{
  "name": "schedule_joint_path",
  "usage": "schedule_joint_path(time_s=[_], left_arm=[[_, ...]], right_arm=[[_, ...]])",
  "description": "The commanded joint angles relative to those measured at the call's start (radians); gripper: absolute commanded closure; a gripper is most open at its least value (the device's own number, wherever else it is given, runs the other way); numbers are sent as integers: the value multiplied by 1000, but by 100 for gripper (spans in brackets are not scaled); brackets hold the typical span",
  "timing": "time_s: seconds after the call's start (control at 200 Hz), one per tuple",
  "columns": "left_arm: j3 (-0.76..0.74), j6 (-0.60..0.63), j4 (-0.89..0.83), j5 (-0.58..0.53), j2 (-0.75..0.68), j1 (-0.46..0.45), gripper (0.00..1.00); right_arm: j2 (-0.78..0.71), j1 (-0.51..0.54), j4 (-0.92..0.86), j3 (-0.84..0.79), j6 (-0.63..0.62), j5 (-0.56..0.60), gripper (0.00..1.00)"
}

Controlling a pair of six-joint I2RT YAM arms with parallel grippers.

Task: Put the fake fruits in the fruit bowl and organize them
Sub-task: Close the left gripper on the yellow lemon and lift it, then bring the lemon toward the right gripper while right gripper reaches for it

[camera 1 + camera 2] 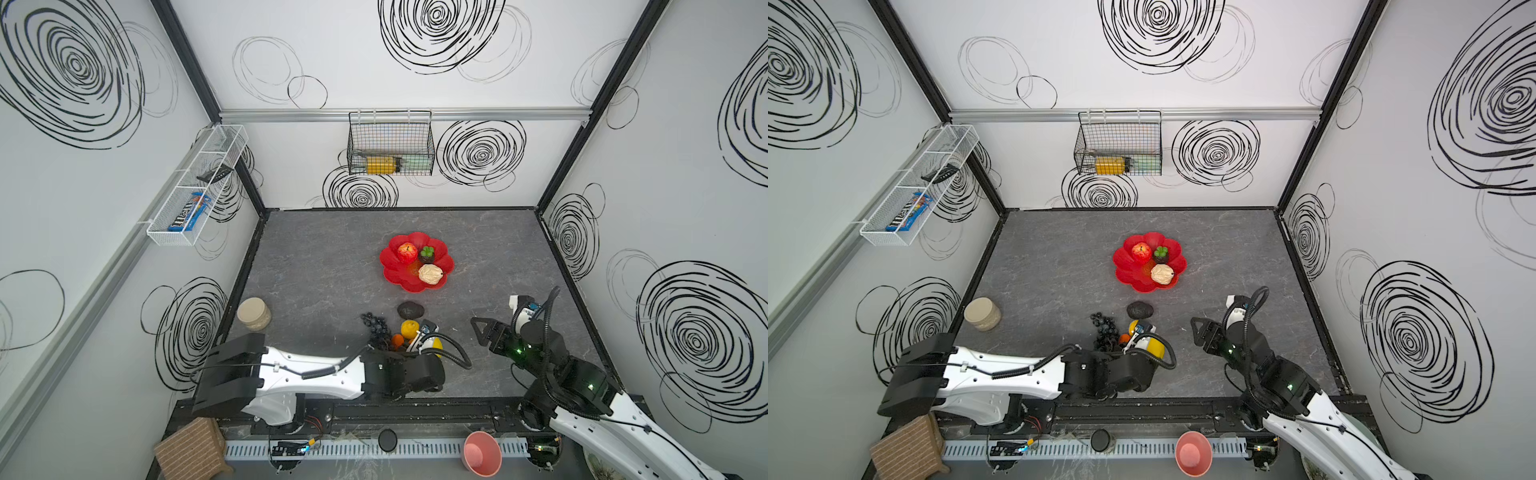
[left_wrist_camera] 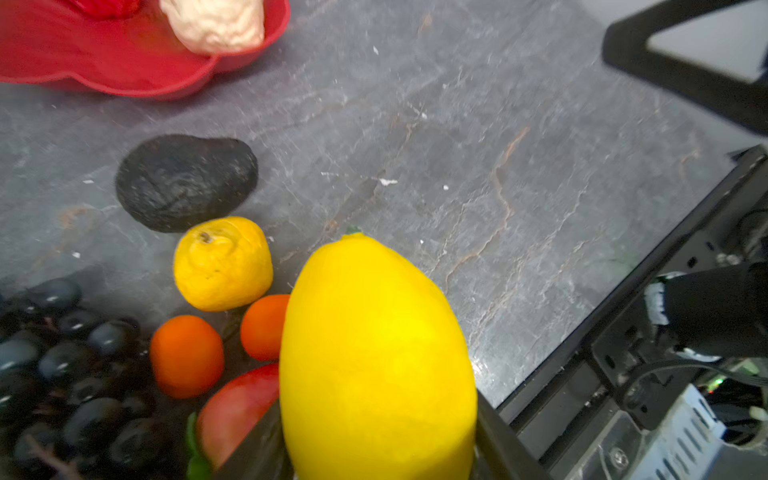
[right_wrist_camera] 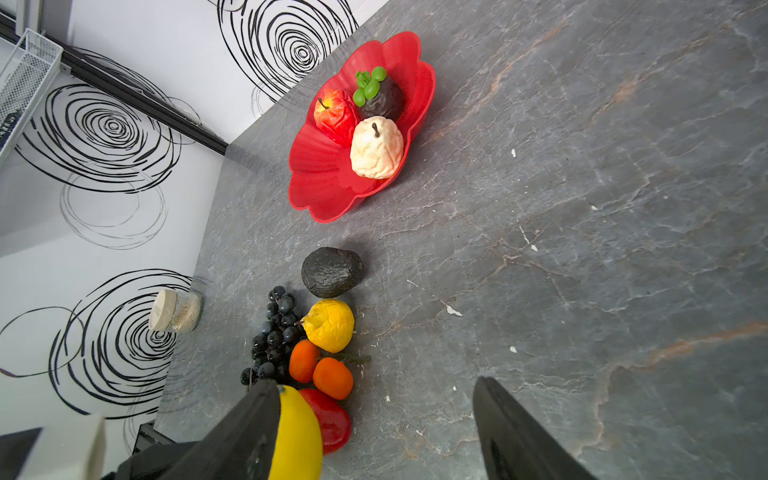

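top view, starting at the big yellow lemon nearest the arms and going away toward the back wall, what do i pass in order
In a top view, near to far: large lemon → small lemon → avocado → fruit bowl, near rim → cream wrinkled fruit → mangosteen.

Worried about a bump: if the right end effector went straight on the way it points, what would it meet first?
Probably bare tabletop: the right wrist view shows mostly table between the right end effector's open jaws. The large lemon lies close aside; depth is unclear.
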Motion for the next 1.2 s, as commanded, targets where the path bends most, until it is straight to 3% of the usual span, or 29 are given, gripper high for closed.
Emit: schedule_joint_path(time_s=[0.0, 0.15, 0.35, 0.796, 0.966, 1.191], left_arm=[[-97, 98, 192, -74, -109, 17, 41], [-226, 268, 393, -75, -230, 43, 41], [-365, 414, 627, 32, -327, 137, 41], [-502, 624, 994, 164, -327, 154, 41], [-518, 651, 1048, 166, -300, 132, 41], [-529, 688, 1105, 140, -269, 87, 40]], right_arm=[[21, 6, 48, 32, -6, -37, 22], [85, 5, 144, 59, -27, -139, 22], [182, 27, 243, 89, -41, -260, 20], [349, 323, 337, 183, -76, -136, 6], [393, 360, 322, 204, -77, -83, 6], [427, 365, 337, 210, -91, -100, 9]])
